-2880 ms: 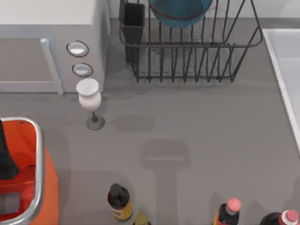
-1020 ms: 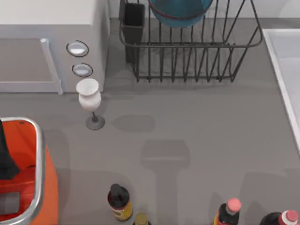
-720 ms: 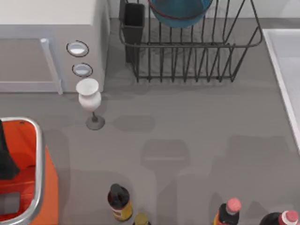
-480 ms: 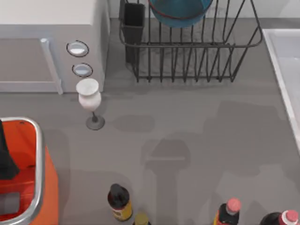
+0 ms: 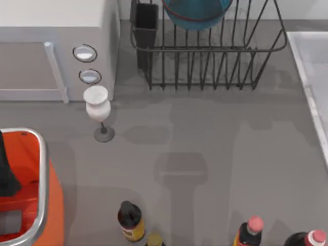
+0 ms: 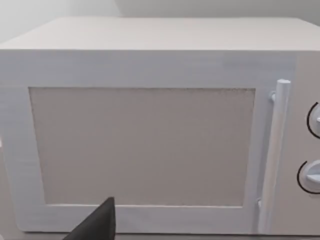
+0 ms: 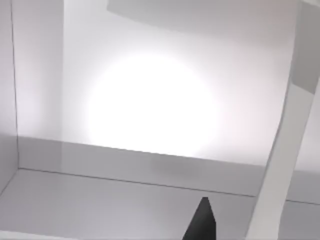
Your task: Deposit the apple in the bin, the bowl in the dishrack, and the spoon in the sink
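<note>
Bowl [image 5: 196, 13] sits propped in the dishrack [image 5: 215, 61], well apart from the left end effector [image 5: 6, 174] over the bin [image 5: 41, 169] — its fingers I cannot tell. Between rack, sink [image 5: 310, 77] rim and bottles [image 5: 130, 220], the desk [image 5: 205, 138] lies bare.

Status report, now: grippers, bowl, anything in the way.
Left arm parked over the bin, facing the microwave. Right wrist looks into the sink. Bowl in the dishrack. No obstruction seen.
</note>
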`<state>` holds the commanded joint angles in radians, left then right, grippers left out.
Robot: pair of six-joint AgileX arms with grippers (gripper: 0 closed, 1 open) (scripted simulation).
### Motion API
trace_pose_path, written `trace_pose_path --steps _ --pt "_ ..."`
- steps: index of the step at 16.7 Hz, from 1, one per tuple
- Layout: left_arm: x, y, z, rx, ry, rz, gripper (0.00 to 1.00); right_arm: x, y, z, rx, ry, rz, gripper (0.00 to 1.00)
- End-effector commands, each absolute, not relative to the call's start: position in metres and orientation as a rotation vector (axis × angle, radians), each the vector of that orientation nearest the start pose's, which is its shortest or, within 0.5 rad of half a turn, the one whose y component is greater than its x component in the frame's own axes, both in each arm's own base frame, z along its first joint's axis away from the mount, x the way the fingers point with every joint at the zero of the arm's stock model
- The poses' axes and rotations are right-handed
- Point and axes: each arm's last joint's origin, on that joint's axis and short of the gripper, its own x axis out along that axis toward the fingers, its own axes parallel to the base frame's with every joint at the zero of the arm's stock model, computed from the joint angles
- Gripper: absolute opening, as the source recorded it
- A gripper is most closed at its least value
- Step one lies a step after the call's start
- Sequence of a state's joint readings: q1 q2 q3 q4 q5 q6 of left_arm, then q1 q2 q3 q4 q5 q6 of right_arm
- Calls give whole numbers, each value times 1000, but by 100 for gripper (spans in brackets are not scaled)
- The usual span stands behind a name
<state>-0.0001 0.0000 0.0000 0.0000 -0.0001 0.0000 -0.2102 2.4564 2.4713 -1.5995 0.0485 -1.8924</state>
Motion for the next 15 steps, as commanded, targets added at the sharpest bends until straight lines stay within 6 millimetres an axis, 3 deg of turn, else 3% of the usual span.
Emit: trace_pose_path --steps 6,15 --pt "106 -1 160 0 0 0 100 495 -73 208 -1315 1187 1249 0" --pt "106 -1 160 0 0 0 100 500 -71 196 -1301 1197 1257 0"
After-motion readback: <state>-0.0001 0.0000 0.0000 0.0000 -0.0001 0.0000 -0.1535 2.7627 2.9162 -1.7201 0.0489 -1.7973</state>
